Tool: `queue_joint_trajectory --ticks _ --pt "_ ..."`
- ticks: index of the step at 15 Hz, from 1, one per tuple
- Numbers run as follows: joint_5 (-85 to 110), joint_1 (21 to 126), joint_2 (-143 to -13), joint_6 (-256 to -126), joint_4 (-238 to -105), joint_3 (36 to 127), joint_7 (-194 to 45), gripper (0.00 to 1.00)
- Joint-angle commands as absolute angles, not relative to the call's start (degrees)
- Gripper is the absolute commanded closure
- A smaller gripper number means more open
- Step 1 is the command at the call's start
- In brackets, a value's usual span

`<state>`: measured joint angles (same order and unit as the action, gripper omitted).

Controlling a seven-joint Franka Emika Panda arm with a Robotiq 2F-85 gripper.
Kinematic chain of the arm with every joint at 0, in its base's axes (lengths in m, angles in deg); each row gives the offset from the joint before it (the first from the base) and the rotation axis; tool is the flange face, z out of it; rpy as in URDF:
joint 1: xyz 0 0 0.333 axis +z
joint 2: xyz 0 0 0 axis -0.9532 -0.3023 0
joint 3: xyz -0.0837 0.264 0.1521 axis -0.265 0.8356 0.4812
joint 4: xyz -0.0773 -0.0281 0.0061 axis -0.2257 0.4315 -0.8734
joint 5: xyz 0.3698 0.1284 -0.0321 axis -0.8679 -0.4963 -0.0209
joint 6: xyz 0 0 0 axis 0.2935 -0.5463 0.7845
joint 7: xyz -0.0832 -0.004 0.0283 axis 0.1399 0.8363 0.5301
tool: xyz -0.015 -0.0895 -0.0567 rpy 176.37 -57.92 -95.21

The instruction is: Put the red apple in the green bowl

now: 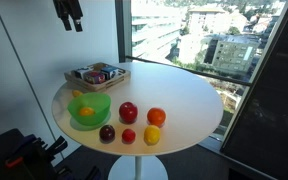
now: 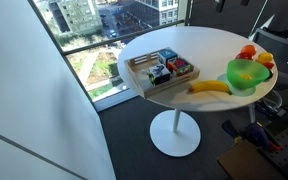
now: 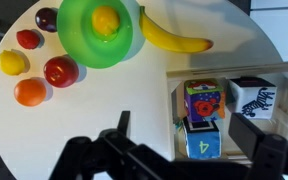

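Observation:
The red apple (image 1: 128, 112) (image 3: 61, 71) lies on the round white table just beside the green bowl (image 1: 92, 121) (image 3: 79, 45), among other fruits. The bowl holds a small yellow-orange fruit (image 3: 105, 20). In an exterior view the bowl (image 2: 242, 81) stands at the table's near edge and partly hides the fruits behind it. My gripper (image 1: 72, 22) (image 3: 194, 140) is open and empty. It hangs high above the table, over the wooden tray, well away from the apple.
A wooden tray (image 1: 96, 74) (image 3: 274, 75) holds colourful cubes. A banana (image 3: 174, 36) (image 2: 210, 88) lies between bowl and tray. Around the apple are an orange (image 3: 30, 92), a lemon (image 3: 13, 62), a small red fruit (image 3: 28, 39) and a maroon fruit (image 3: 47, 18). Windows stand behind the table.

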<state>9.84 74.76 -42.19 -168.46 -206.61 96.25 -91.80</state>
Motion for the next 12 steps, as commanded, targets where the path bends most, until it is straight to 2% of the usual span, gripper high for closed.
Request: queue_joint_trajectory --ticks 1,12 --pt "10.51 74.02 -43.63 -166.54 -206.23 94.85 -93.09 0.00" --pt "14.20 72.82 -45.86 -170.65 -208.16 91.07 -90.33 0.00"
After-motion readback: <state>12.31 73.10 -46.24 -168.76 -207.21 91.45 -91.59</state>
